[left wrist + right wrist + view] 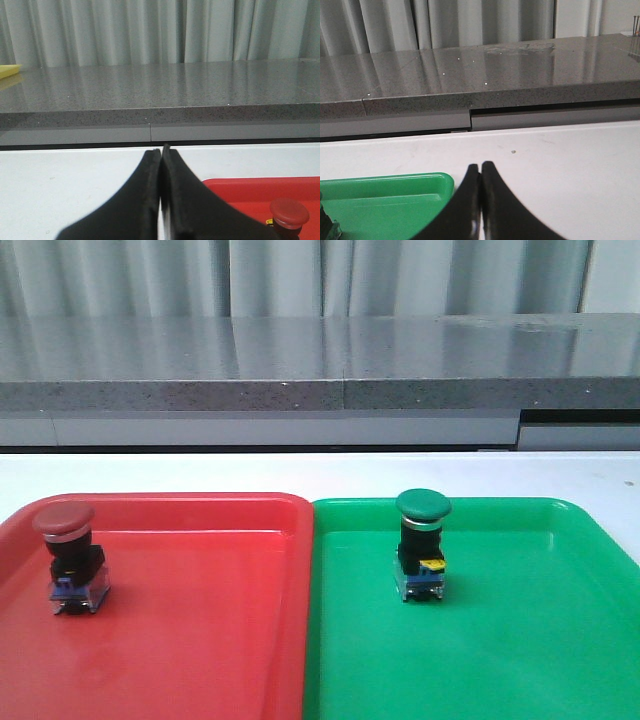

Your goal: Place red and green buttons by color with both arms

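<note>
The red button (66, 550) stands upright in the red tray (200, 640), at its far left. The green button (422, 540) stands upright in the green tray (520, 640), near its far left part. Neither arm shows in the front view. In the left wrist view my left gripper (161, 151) is shut and empty, above the white table beside the red tray (250, 192); the red button's cap (289, 212) shows at the lower right. In the right wrist view my right gripper (480, 166) is shut and empty, beside the green tray's corner (385, 195).
A grey speckled counter (320, 365) runs along the back of the white table (320, 472), with pale curtains behind it. The two trays lie side by side, edges touching. A yellow object (9, 70) lies on the counter in the left wrist view.
</note>
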